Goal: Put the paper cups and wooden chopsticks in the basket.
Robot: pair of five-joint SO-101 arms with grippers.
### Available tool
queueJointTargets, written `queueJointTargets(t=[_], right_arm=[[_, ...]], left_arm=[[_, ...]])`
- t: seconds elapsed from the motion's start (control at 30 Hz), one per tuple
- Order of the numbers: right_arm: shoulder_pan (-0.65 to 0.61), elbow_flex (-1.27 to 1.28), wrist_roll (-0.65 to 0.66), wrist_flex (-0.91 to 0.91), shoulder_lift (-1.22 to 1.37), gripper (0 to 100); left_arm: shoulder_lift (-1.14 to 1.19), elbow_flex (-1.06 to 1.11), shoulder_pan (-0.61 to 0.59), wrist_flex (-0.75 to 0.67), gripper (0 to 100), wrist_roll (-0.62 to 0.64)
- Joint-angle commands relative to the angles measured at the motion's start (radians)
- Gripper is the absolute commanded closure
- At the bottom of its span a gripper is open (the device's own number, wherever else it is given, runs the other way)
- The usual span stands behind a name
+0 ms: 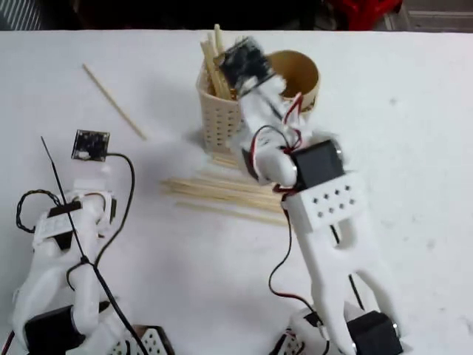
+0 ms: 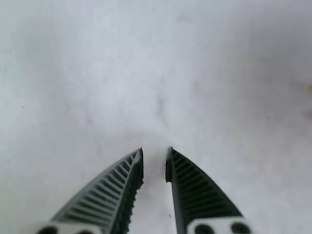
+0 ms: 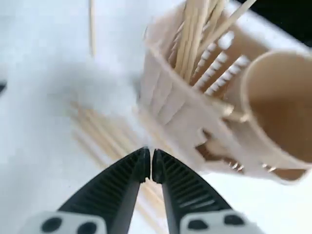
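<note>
- We record a white table (image 1: 414, 133) with one arm at its near left and one at its near right
- Basket (image 1: 220, 122): white lattice, upright, at the far middle of the table
- Standing chopsticks (image 1: 213, 63): a bundle upright inside the basket, on its left side, tips leaning out over the far rim
- Paper cup (image 1: 299, 74): brown inside, mouth up and tilted, touching the right side of the basket; we cannot tell whether it sits in the basket or just beside it
- Loose chopsticks (image 1: 222, 191): a flat pile on the table just near of the basket, lying roughly left to right, the right end hidden under the right arm
- Single chopstick (image 1: 113, 101): alone on the table, well to the left of the basket, lying on a slant
- Right arm (image 1: 332, 214): stretched from the near right edge to above the basket, covering part of it and of the cup
- Right gripper (image 3: 151, 165): jaws pressed almost together with only a hairline between the tips and nothing in them; we see it above the loose pile, just near of the basket wall
- Left arm (image 1: 63, 237): folded at the near left, well apart from the basket
- Left gripper (image 2: 155, 158): tips a little apart, nothing between them, over bare table
</note>
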Motion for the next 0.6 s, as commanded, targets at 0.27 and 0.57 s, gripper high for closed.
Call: queueJointTargets(t=[0.27,0.57], right_arm=[[-0.206,0.571,0.23,-0.466,-0.012,94.9],[-0.071,0.621,0.127,-0.659,0.11,80.2]], left_arm=[[-0.024,-0.002,0.024,-0.021,90,-0.012],[-0.024,-0.002,0.024,-0.021,90,-0.012]])
